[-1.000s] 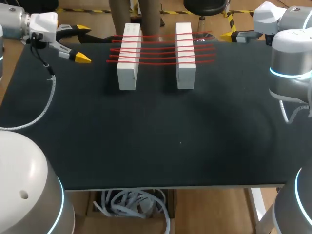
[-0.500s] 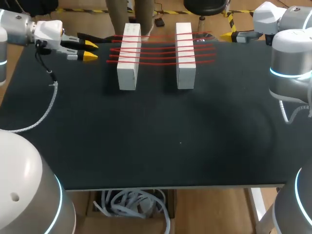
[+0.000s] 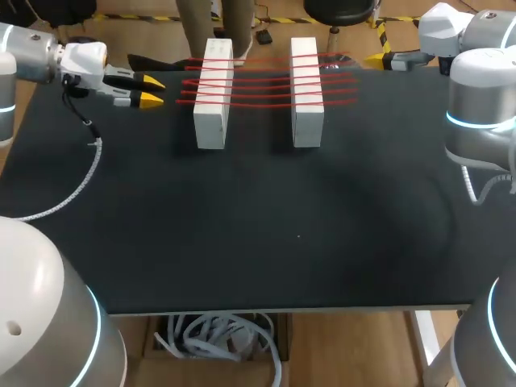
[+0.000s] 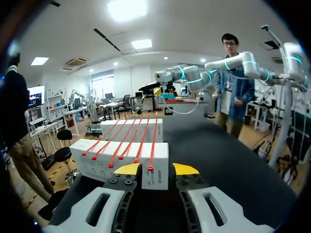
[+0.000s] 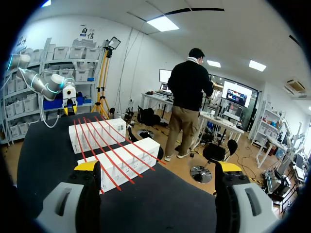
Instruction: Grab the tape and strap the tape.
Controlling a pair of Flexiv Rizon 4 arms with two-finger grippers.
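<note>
**Desk:** What's in front of you?

**Me:** The black table point(image 3: 242, 242). Toward its far edge stand two long white blocks side by side, the left block point(image 3: 213, 97) and the right block point(image 3: 306, 93). The red tape point(image 3: 258, 81) runs across the tops of both in about five parallel strands, and its ends poke out past each block.

**Desk:** And your grippers?

**Me:** My left gripper point(image 3: 151, 90) hangs near the left block and points at the strand ends. Its fingers are parted a little and hold nothing. My right gripper point(image 5: 158, 167) is at the far right corner, well apart from the right block, spread wide and also empty.

**Desk:** So the grab comes first?

**Me:** I'd say so, since nothing is gripped yet. I'd choose one strand end and line the left tips up so that strand alone sits between them. I'd close only once neither finger touches a neighbouring strand. They lie close together, so a careless approach could catch two or shove the block.

**Desk:** How does the tape look close up?

**Me:** From the left wrist I see thin, bright red, straight lines, each ending in a small red tip that sticks out past the block's near face. I'd guess it's taut and light. I can't tell whether it stretches.
</note>
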